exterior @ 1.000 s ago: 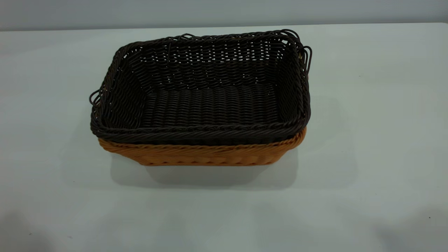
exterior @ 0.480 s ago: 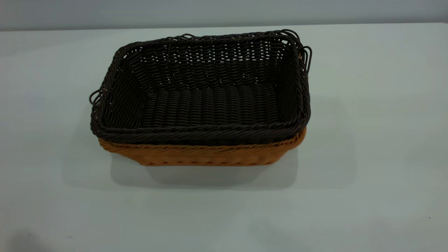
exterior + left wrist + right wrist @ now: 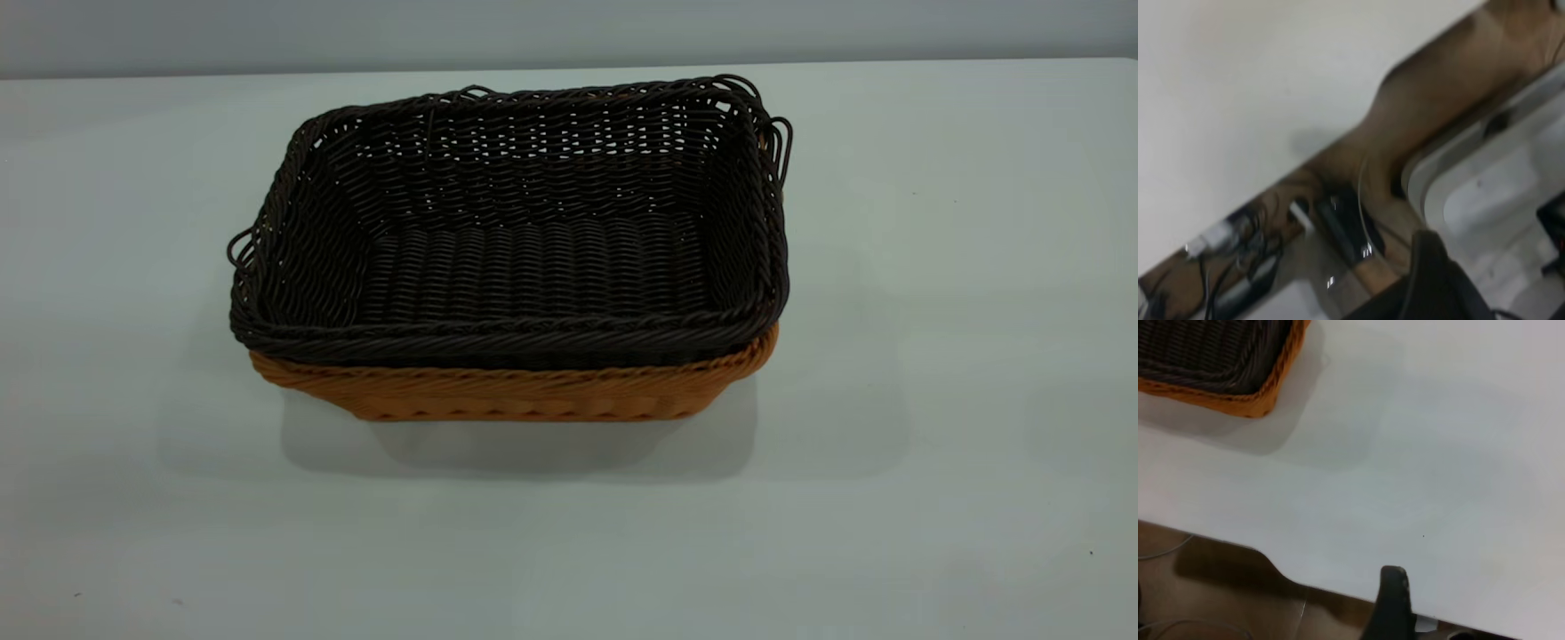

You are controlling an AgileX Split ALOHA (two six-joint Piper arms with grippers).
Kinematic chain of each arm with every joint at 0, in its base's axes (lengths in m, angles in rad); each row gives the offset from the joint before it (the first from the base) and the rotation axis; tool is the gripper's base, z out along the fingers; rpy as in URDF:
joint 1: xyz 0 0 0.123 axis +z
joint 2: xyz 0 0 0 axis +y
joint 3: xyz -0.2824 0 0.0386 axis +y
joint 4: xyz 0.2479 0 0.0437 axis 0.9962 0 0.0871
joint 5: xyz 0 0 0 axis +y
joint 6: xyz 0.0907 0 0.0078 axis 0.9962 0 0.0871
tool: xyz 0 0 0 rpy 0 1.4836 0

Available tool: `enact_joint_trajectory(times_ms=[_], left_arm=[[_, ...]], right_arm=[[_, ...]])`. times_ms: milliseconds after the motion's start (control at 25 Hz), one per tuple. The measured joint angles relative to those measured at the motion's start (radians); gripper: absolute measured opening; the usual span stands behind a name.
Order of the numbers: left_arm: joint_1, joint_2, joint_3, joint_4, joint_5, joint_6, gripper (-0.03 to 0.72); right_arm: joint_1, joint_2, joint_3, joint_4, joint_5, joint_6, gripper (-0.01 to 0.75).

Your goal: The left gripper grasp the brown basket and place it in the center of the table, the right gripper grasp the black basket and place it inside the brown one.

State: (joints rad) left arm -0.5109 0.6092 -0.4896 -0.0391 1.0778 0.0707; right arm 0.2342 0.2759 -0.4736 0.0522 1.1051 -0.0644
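The black basket [image 3: 533,258] sits nested inside the brown basket [image 3: 533,396] at the middle of the table [image 3: 933,267]. Only the brown basket's front wall and rim show under the black rim. Neither gripper shows in the exterior view. In the right wrist view, part of my right gripper [image 3: 1395,607] hangs over the table's edge, far from the baskets; a corner of the black basket [image 3: 1211,353] and the brown rim [image 3: 1265,397] show in that view. In the left wrist view, part of my left gripper [image 3: 1431,280] is off the table [image 3: 1238,80], over the floor.
Bare tabletop lies on every side of the baskets. Beyond the table's edge, the left wrist view shows brown floor, cables [image 3: 1238,267] and a pale grey frame [image 3: 1485,187].
The faint shadows at the front left and front right corners of the table have faded away. The nested baskets have not moved.
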Motion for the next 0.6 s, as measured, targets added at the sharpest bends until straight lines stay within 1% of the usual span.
enact_joint_trajectory(times_ms=[600], left_arm=[[0.002,-0.297,0.000,0.000,0.008,-0.001,0.430]], right_arm=[[0.000,-0.002,0.000,-0.001,0.000,0.004,0.552]])
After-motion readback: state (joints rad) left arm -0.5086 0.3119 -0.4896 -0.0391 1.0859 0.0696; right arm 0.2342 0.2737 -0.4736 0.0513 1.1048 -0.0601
